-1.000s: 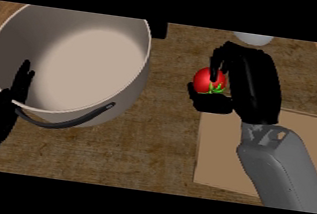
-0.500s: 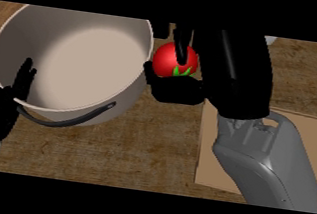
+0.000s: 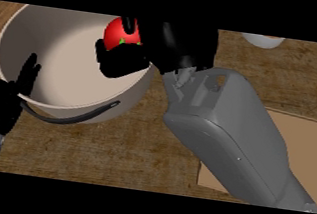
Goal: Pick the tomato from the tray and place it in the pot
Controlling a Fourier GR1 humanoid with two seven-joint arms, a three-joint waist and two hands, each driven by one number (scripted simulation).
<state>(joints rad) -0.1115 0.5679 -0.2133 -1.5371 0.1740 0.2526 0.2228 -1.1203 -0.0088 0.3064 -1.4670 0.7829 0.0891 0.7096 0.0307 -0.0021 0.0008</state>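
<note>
**Head view: tomato held over the pot**

Head view looks down at a brown counter (image 3: 110, 158). A big pale pot (image 3: 56, 60) sits on it at the left side. The pot is round and deep, and a dark handle curves along its near rim.

The right hand (image 3: 155, 45) is black and comes in from a thick grey arm that crosses the middle of the view. Its fingers are curled around a red tomato (image 3: 120, 34). The tomato has a bit of green on it. The hand hides part of the tomato, so only its left side shows. The tomato is up in the hand, over the right edge of the pot, just inside the rim. It is not lying on the pot's bottom.

The left hand (image 3: 6, 101) is black too. It shows at the left edge, just beside the near wall of the pot, with its fingers straight and pointing up. It holds nothing.

A flat tan tray (image 3: 313, 144) lies on the counter at the right, partly hidden by the grey arm. A small white thing (image 3: 263, 40) peeks in at the top edge, too cut off to tell what it is.
</note>
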